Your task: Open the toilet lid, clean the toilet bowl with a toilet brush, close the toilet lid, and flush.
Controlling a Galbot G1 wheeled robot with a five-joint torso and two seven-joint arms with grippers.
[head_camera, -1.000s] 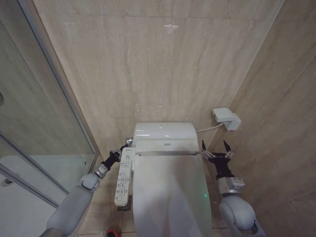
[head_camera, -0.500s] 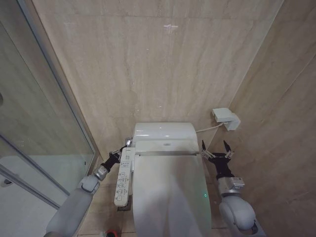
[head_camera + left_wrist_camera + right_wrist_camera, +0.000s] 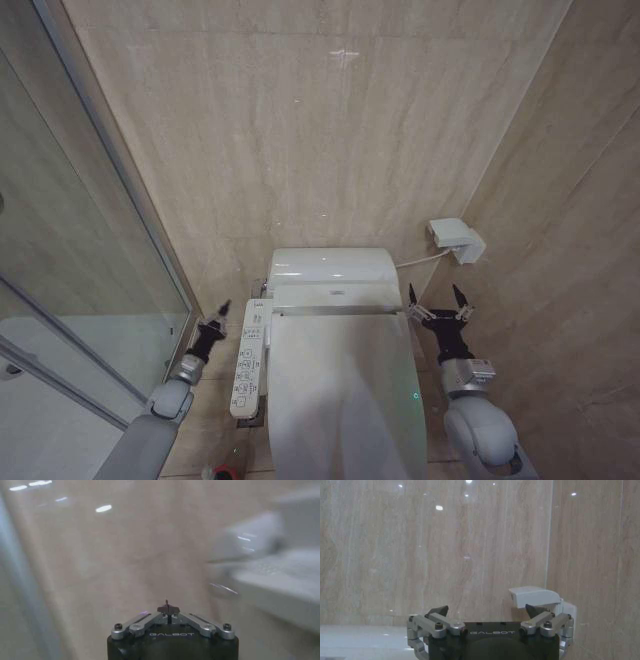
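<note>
The white toilet lid lies shut over the toilet bowl, which is hidden beneath it. My left gripper is shut, its fingers meeting in a point, and holds nothing. It hangs beside the toilet's left side, a little left of the control panel. My right gripper stands open and empty at the toilet's right rear corner, next to the lid's hinge end. At the head view's bottom edge sits a red holder with a dark piece beside it; I cannot make out the toilet brush.
The white tank backs onto the beige tiled wall. A white wall box with a cable sits right of it. A glass shower partition and white shower tray close the left side. The tiled wall stands close on the right.
My left gripper has drawn back leftward from the tank's left side and its fingers have stayed shut. The right arm has not moved.
</note>
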